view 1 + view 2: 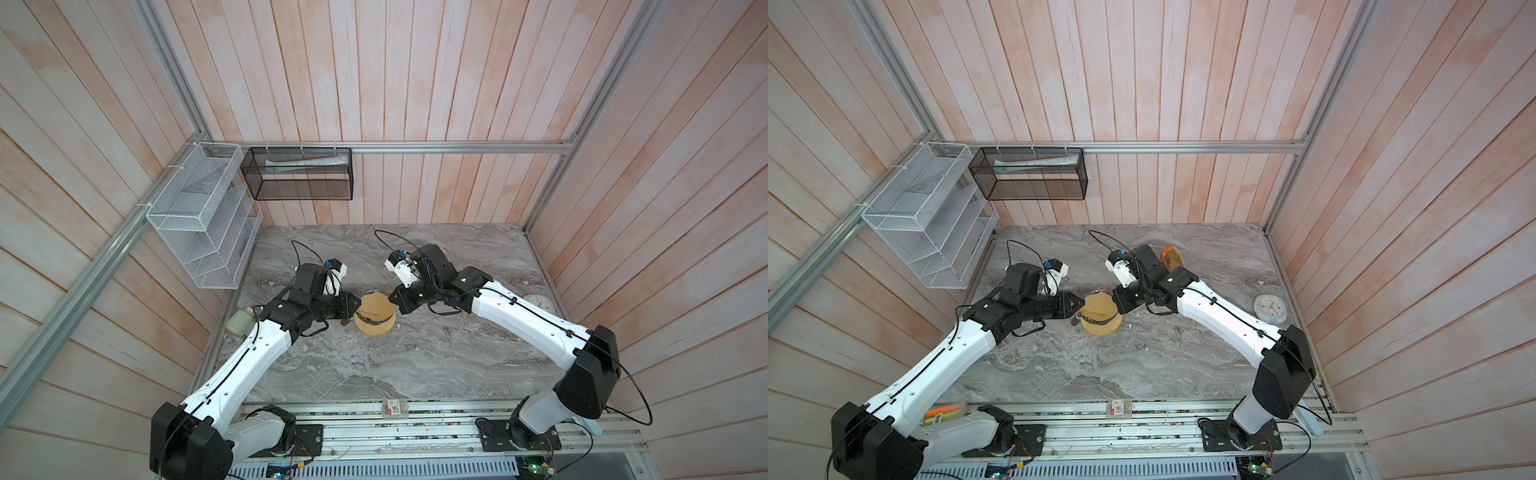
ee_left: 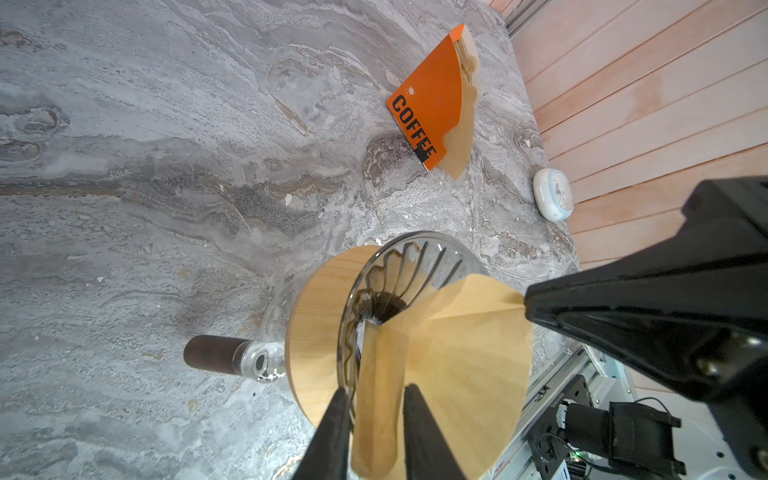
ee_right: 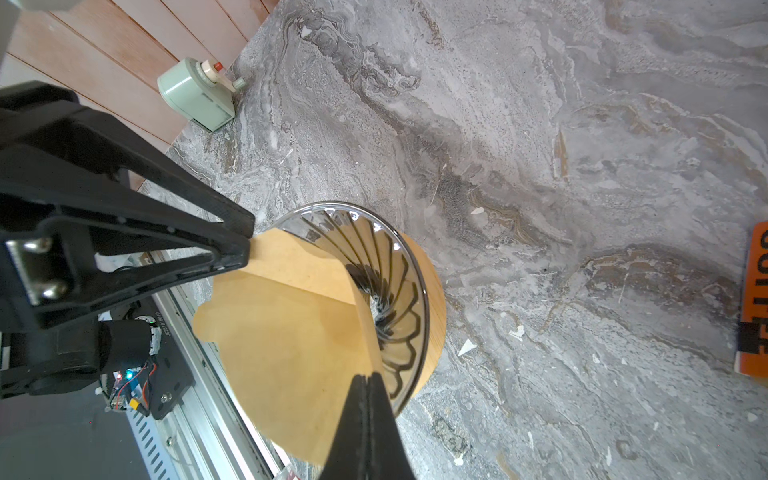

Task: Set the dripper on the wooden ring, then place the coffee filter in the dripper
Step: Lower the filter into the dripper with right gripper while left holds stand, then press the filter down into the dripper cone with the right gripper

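coffee filter (image 2: 465, 353): matt tan paper | dripper (image 2: 390, 286): glossy clear ribbed wall, perhaps glass | table (image 2: 124, 166): veined stone-look

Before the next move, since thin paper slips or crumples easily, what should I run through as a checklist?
1. Fold of coffee filter held by left gripper: ok.
2. Opposite edge pinched by right gripper: ok.
3. Filter tip pointing into dripper: ok.
4. Filter seated against the ribs: not ok, most of it lies outside the rim.
5. Dripper resting on wooden ring: ok.
6. Paper free of tears: cannot tell.
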### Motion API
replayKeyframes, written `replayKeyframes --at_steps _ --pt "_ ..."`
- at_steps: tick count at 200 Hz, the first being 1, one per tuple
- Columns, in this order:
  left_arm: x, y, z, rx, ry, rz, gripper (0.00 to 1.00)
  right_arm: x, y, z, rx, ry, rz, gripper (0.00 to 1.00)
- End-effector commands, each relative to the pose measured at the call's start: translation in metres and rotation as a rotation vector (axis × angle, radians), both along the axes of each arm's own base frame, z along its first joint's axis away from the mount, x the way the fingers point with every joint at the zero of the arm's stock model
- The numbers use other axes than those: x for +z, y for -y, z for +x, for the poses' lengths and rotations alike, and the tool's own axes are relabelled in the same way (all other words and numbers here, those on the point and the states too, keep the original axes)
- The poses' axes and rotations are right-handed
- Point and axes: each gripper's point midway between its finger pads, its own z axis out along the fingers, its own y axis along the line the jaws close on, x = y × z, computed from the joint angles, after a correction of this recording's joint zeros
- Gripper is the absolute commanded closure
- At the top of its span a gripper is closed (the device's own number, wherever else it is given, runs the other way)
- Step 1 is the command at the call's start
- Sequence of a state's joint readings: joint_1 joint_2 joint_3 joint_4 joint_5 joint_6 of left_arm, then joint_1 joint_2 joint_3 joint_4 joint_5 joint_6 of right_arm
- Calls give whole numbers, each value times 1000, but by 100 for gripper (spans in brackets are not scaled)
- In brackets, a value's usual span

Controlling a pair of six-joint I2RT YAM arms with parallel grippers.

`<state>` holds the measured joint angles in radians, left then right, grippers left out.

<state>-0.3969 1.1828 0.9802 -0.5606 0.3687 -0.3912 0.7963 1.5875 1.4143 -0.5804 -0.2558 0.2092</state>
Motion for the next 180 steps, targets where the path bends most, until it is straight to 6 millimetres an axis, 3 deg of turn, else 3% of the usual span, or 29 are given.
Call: replayKeyframes --at_steps 1,106,180 --pt "6 1 9 -6 36 17 74 -12 -2 -2 4 -19 -13 100" --pt "4 3 22 -8 49 55 74 -18 -4 -8 1 -28 -30 100" --pt "-1 0 15 -3 46 45 74 -29 -4 -12 -3 -45 -40 100"
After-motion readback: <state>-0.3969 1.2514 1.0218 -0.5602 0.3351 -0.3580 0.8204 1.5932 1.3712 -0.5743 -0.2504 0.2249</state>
